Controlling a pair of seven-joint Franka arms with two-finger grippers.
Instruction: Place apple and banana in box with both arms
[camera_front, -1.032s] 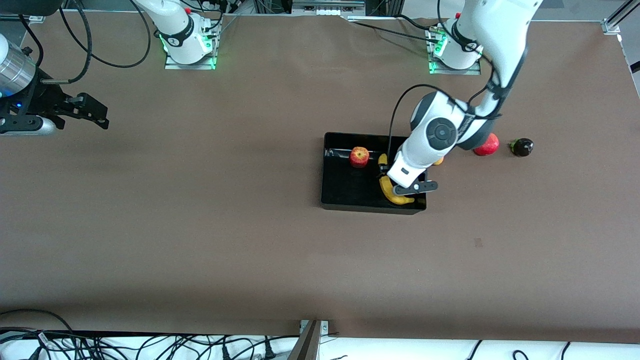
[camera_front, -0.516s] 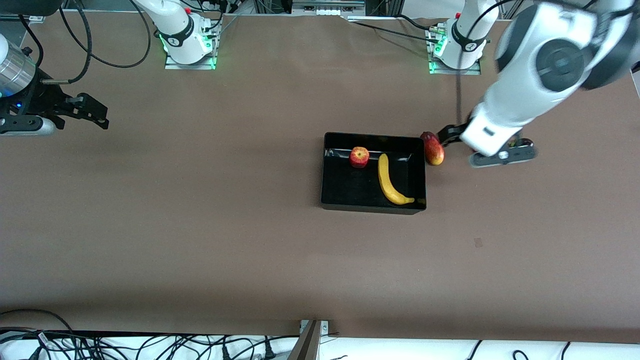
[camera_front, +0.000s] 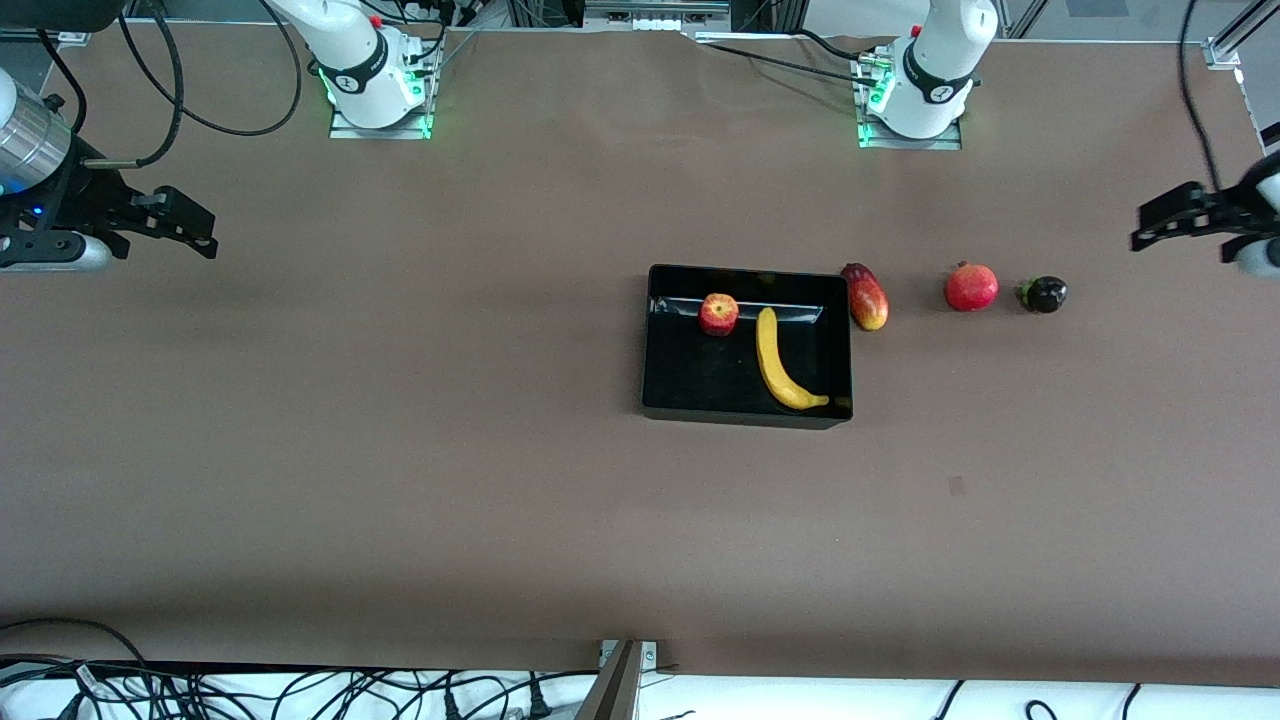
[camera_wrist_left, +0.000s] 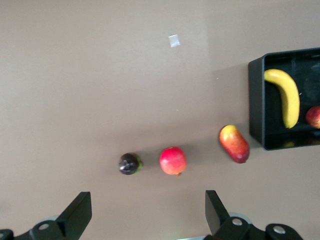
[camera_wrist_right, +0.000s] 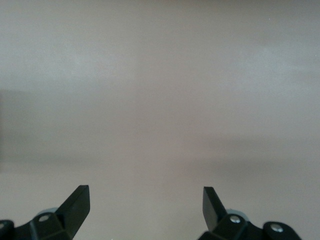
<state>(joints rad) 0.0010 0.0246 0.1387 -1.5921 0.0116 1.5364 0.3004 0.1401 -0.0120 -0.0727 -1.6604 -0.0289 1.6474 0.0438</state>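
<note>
Left claw (camera_front: 1185, 222) hangs released at its desk (camera_front: 400, 450) end, right claw (camera_front: 165, 225) released too, since apple (camera_front: 718, 313) and banana (camera_front: 780, 362) lie in the box (camera_front: 745, 412), away from both.

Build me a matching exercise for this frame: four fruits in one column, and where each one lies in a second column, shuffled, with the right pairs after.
Things:
1. apple
2. banana
3. mango
4. pomegranate

Places:
A. on the table, just outside the box wall at the left arm's end
B. in the box, stretching toward the wall nearest the front camera
C. on the table, between the mango and a small dark fruit
D. in the box, close to the wall farthest from the front camera

Pairs: 1-D, 2-B, 3-A, 4-C
</note>
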